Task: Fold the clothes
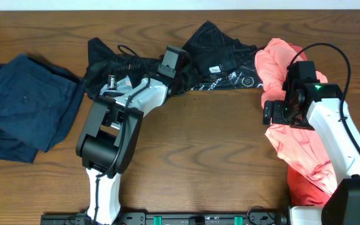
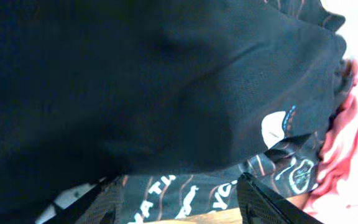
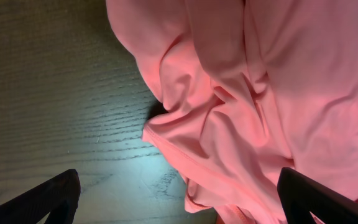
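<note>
Black jersey (image 1: 220, 53) is lying crumpled at the far middle of the table (image 1: 217, 144) (white logos, thin orange lines showing). Pink garment (image 1: 290, 150) is bunching at the right. Left gripper (image 2: 179, 208) is hovering over the jersey, fingers part open, gripping nothing. Right gripper (image 3: 179, 199) is gaping wide over the pink hem, empty.

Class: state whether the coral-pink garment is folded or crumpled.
Crumpled: the coral-pink garment lies bunched in loose wrinkles on the table, with no neat edges.

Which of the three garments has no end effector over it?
The dark blue garment at the far left; the black jersey and the pink garment each have one.
</note>
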